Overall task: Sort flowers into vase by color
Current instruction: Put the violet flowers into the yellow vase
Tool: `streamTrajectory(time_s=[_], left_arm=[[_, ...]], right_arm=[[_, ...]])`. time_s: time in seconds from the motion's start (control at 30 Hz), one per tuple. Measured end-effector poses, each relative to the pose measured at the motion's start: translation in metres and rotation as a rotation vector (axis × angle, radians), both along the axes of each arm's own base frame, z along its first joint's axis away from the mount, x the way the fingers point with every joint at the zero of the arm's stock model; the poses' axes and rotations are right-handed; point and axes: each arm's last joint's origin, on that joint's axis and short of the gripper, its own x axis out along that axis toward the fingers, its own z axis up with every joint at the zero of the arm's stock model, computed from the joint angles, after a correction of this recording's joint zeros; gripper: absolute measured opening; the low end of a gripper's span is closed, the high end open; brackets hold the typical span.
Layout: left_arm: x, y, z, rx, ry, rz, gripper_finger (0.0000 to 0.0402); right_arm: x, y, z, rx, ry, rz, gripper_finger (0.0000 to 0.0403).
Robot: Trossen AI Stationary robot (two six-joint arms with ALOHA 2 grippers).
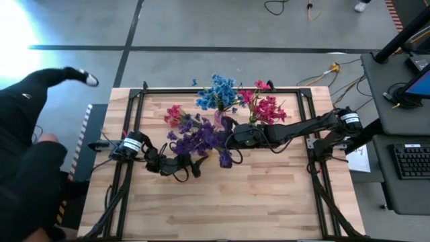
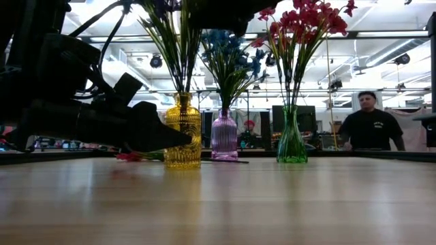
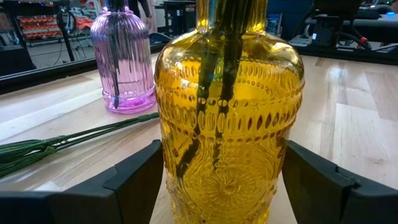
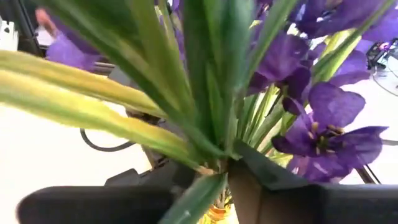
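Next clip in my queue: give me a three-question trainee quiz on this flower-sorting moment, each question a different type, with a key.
1. True or false: the left claw has its fingers on either side of the yellow vase.
2. Multiple choice: which flowers stand in the green vase? A) blue B) red-pink C) purple
3. Fill in: the right claw is among the stems of the ______ flowers, above the yellow vase.

Key
1. True; the fingers flank the vase body.
2. B; the red-pink flowers rise from it, while the blue flowers are in the purple vase.
3. Purple.
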Motion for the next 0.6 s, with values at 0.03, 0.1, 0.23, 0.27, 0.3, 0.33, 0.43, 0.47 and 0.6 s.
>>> streamTrajectory(time_s=[0.03, 0.1, 0.23, 0.27, 0.3, 0.33, 0.43, 0.47, 0.6], left_arm=[[0.0, 0.0, 0.0, 0.0, 0.0, 0.0, 0.0276], [0.0, 0.0, 0.0, 0.0, 0.0, 0.0, 0.0276], [0.0, -0.0001, 0.0, 0.0, 0.001, -0.003, 0.0276], [0.0001, -0.0001, -0.0001, -0.001, 0.001, -0.004, 0.0276], [0.0001, -0.0001, -0.0001, -0.001, 0.001, -0.004, 0.0276], [0.0001, -0.0001, -0.0001, -0.001, 0.001, -0.005, 0.0276], [0.0001, -0.0002, -0.0001, -0.001, 0.001, -0.007, 0.0276], [0.0001, -0.0002, -0.0001, -0.001, 0.001, -0.008, 0.0276], [0.0001, -0.0002, -0.0001, -0.001, 0.001, -0.008, 0.0276]], right_arm=[[0.0, 0.0, 0.0, 0.0, 0.0, 0.0, 0.0039], [0.0004, -0.0001, -0.0002, -0.003, -0.002, 0.0, 0.0019], [0.0014, -0.0006, 0.0008, -0.001, -0.019, -0.001, 0.0016], [0.0016, -0.0009, 0.0012, -0.001, -0.023, -0.002, 0.0015], [0.0016, -0.0011, 0.0014, -0.001, -0.025, -0.003, 0.0015], [0.0017, -0.0021, 0.0014, 0.0, -0.025, -0.005, 0.0015], [0.0019, -0.0039, 0.0012, 0.001, -0.024, -0.01, 0.0014], [0.0019, -0.0043, 0.0012, 0.002, -0.024, -0.011, 0.0014], [0.002, -0.0042, 0.0011, 0.003, -0.024, -0.01, 0.0014]])
